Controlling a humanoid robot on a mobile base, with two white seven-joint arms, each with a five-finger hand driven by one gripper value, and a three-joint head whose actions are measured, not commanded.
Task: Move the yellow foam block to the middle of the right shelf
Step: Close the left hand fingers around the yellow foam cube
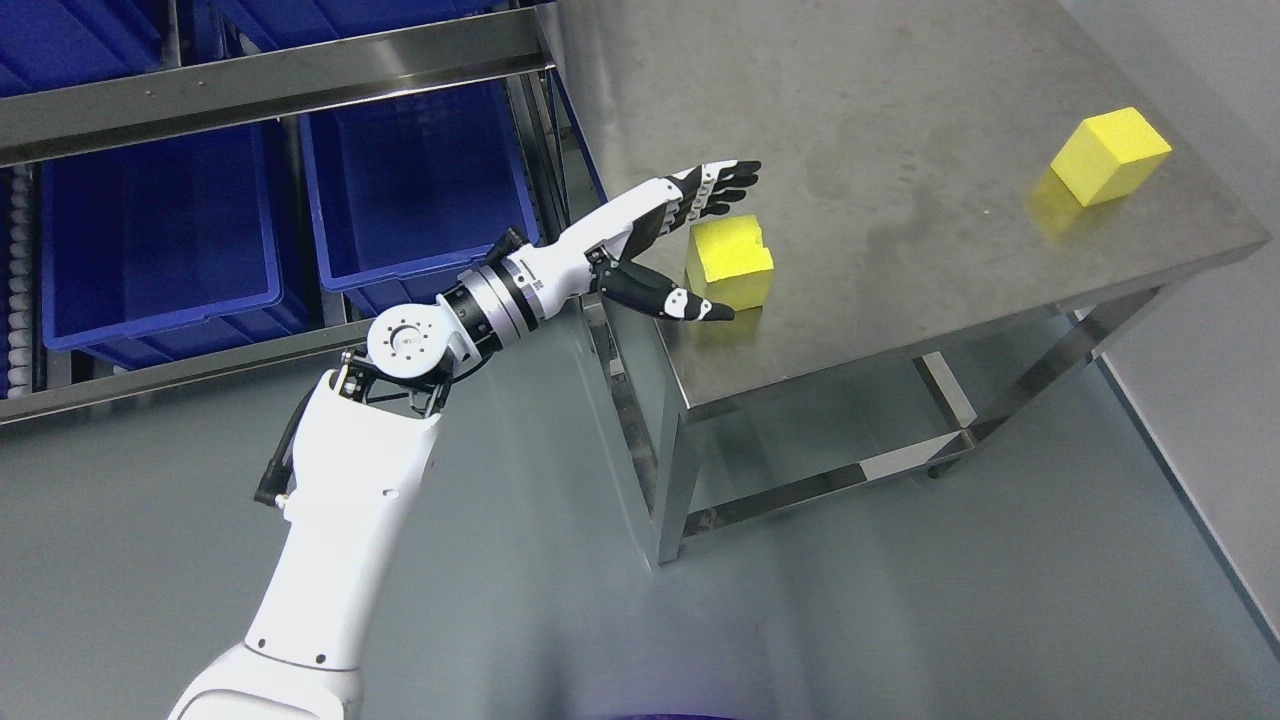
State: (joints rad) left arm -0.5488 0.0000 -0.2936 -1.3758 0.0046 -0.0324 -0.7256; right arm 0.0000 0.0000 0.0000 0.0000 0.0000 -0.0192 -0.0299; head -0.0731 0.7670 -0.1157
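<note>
Head view: left hand (pixel 690 245) spread wide beside block (pixel 729 262) near table (pixel 900 150) edge, not grasped yet. Grasp, lift, carry to shelf (pixel 270 75) all remain. Second block (pixel 1110 155) far corner.

Warehouse-like workroom: steel shelving (pixel 270 75), blue bins (pixel 150 240), steel table (pixel 900 150).

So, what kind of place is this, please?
Probably a warehouse or a lab for sorting tests: a bare steel table, a metal rack holding blue plastic bins, and a plain grey floor.
</note>
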